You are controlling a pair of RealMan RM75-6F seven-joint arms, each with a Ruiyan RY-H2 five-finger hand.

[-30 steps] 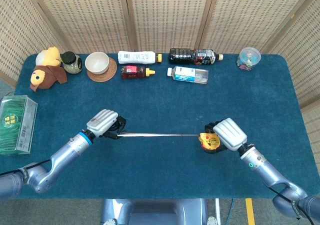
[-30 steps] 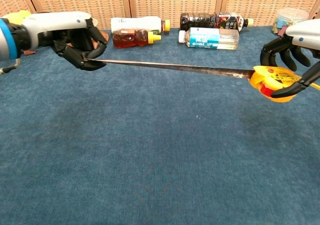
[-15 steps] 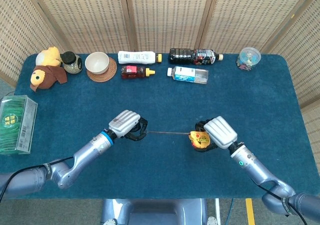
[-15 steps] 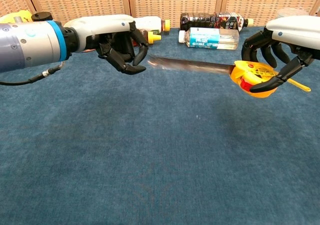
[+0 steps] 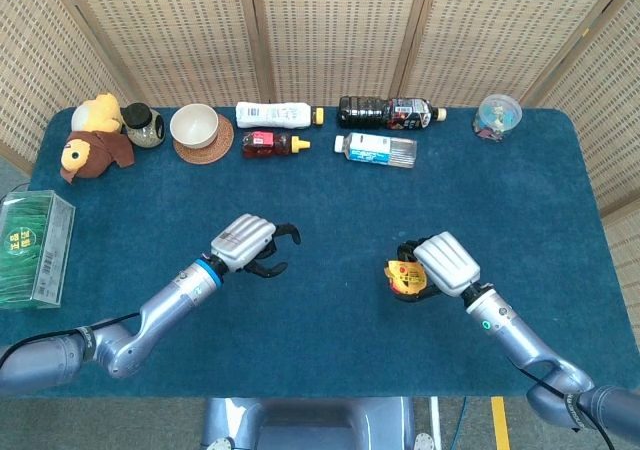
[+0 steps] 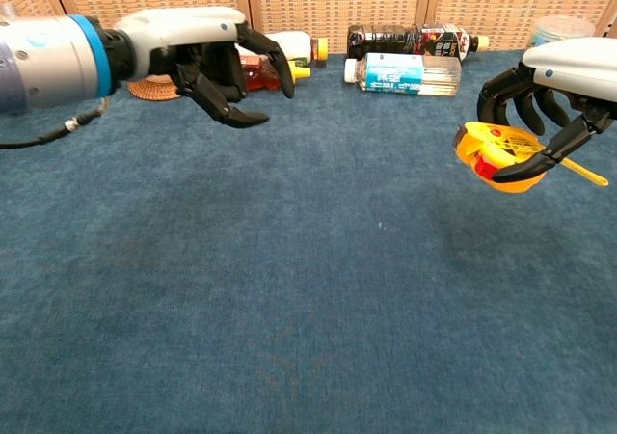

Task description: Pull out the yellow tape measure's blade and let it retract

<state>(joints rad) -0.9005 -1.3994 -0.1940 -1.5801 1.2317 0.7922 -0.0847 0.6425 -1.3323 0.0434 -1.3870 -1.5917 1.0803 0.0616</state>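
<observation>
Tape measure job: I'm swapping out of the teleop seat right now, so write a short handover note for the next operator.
Left hand: open, holding nothing, fingers spread above the table.
Right hand: grips the yellow tape measure, held well above the cloth.
Blade: none showing between the hands; it looks retracted into the case.
Done: pull-out and release appear finished.
Left: probably only setting the tape measure down and withdrawing both hands.

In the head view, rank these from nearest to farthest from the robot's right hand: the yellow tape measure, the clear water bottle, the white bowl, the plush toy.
From the right hand:
1. Yellow tape measure, held in that hand.
2. Clear water bottle, lying at the back, near centre.
3. White bowl, back left, on a woven coaster.
4. Plush toy, far back-left corner.
</observation>
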